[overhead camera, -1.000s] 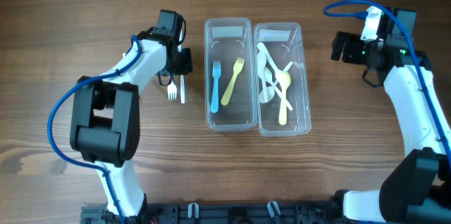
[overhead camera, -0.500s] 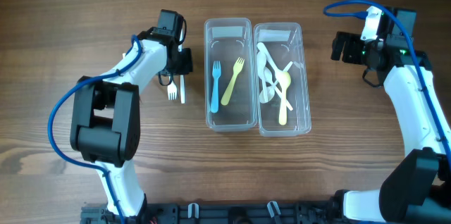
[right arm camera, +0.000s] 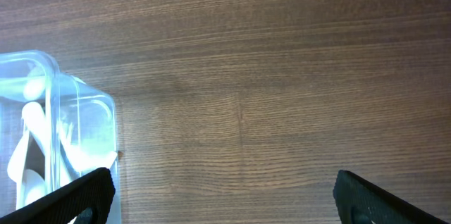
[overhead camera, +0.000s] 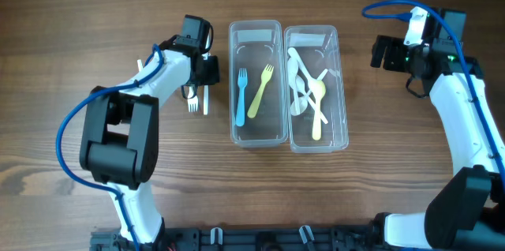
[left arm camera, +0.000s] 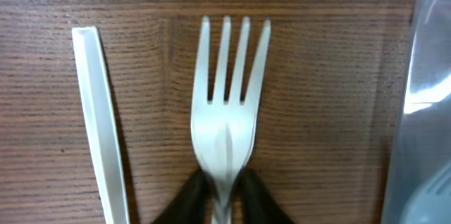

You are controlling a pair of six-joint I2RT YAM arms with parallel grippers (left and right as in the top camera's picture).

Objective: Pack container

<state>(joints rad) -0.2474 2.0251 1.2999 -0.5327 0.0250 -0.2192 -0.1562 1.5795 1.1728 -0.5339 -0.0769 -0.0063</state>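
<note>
Two clear containers stand side by side: the left one [overhead camera: 256,125] holds a blue fork [overhead camera: 241,95] and a yellow fork [overhead camera: 261,91]; the right one [overhead camera: 335,85] holds several white and yellow utensils. My left gripper [overhead camera: 197,81] is shut on the handle of a white fork [left arm camera: 229,104] just left of the left container; its tines [overhead camera: 192,106] point toward the table's front. Another white fork [left arm camera: 102,125] lies beside the fork. My right gripper [right arm camera: 222,196] is open and empty over bare wood, right of the containers.
The right container's corner [right arm camera: 77,132] shows at the left of the right wrist view. The left container's wall [left arm camera: 423,97] shows at the right edge of the left wrist view. The table is brown wood.
The left arm has shifted slightly to the right, toward the left container, with the white fork. The right arm has not moved.
</note>
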